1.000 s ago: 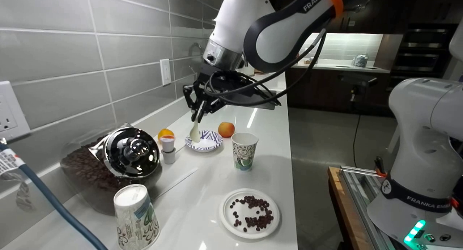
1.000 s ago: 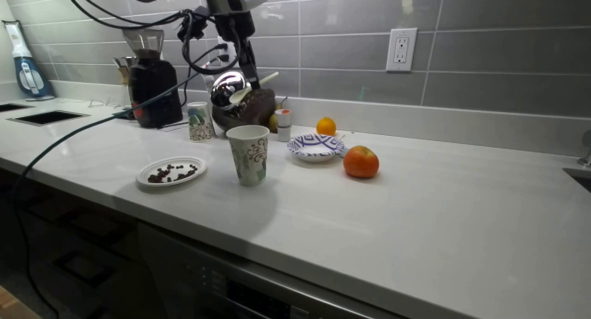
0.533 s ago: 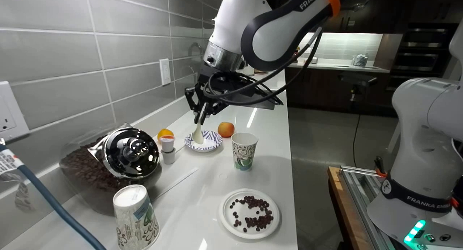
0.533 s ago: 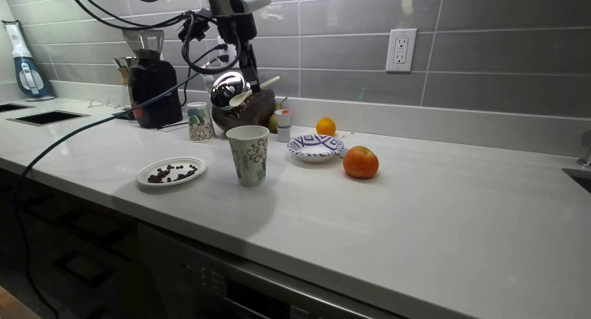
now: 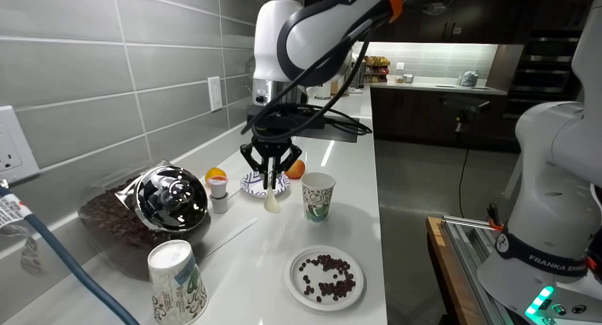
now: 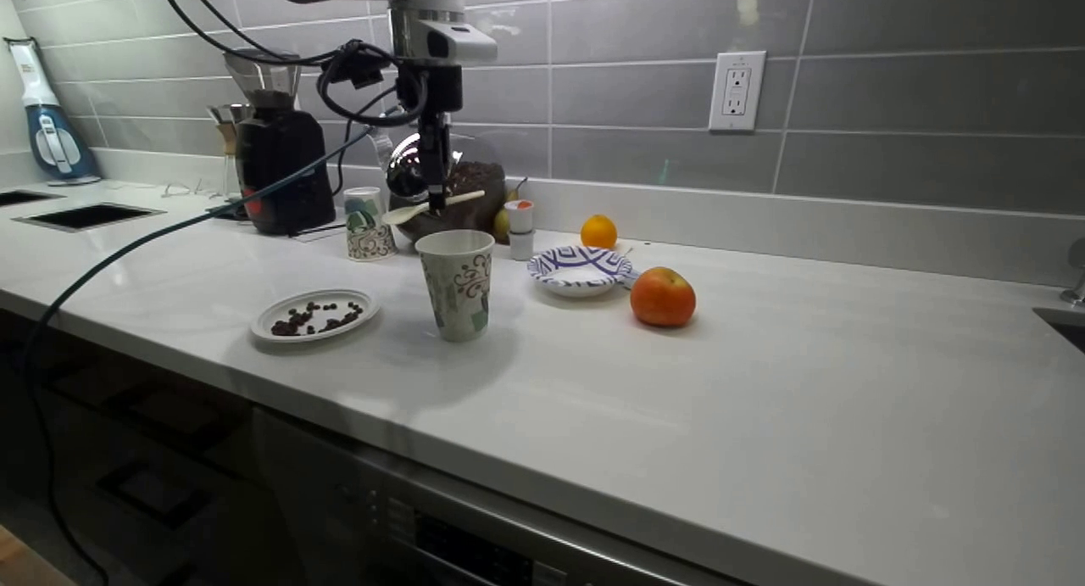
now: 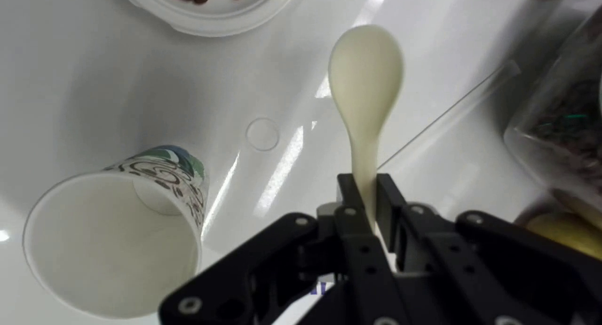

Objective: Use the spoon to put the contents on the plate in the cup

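My gripper (image 5: 270, 183) points straight down above the counter, its fingers shut on the handle of the pale cream spoon (image 5: 271, 203). In the wrist view the spoon's bowl (image 7: 367, 75) reaches forward from the fingertips, and nothing lies in it. The white patterned paper cup (image 7: 113, 240) stands upright at lower left there, with its visible inside bare. Beyond it, at the top edge, is part of the white plate (image 7: 211, 26). The contents, small dark brown bits (image 5: 339, 287), lie scattered on the plate (image 5: 292, 280), near the counter's front edge.
An upturned paper cup (image 5: 178, 282) and a glass jar of dark beans (image 5: 122, 221) stand along the wall side. Stacked small containers (image 6: 521, 230), an orange (image 6: 599, 231), a blue-patterned bowl (image 6: 581, 276) and an apple (image 6: 663, 298) are nearby. A thin white strip (image 5: 230, 238) lies on the counter.
The gripper has swung from a tilt to vertical and come lower. Its spoon, still held, has moved away from over the patterned bowl and towards the plate. Plate and cup have stayed put.
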`<state>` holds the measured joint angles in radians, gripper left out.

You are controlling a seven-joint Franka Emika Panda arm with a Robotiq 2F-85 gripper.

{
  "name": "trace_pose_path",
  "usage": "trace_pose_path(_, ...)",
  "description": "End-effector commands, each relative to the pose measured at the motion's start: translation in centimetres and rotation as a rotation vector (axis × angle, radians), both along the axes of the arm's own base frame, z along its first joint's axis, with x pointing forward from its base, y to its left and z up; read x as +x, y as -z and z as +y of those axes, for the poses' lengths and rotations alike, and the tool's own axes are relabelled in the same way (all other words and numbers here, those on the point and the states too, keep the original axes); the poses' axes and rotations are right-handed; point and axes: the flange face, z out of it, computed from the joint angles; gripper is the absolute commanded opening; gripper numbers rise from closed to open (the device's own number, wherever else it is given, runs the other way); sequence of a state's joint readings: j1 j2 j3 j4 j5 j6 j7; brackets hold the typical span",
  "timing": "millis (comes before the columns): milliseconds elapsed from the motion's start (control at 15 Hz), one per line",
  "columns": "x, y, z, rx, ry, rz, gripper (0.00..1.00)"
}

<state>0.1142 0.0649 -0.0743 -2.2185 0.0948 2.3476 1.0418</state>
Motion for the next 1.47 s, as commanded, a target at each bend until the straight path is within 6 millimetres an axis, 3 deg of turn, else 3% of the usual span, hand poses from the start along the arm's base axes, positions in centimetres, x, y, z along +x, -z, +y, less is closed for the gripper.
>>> trace_pose_path(0, 2.2, 2.9, 0.1, -0.003, -0.004, 0.053, 0.03)
trace_pose_path(533, 4.1, 9.5, 1.2, -0.037, -0.028, 0.128, 0.03)
trace_pose_path(800, 4.6, 11.6, 1.7, -0.033, -0.046, 0.144, 0.03)
trace_pose_path(867, 4.6, 11.4, 1.7, -0.032, -0.057, 0.142, 0.38)
trace_pose_path(933, 4.5, 10.7, 1.6, -0.04, -0.068, 0.133, 0.4)
trace_pose_path(1133, 3.8, 7.2, 1.1, -0.063, -0.124, 0.048, 0.58)
trace_pose_path(1400, 0.7, 2.3, 1.1, -0.144, -0.349, -0.001, 0.87)
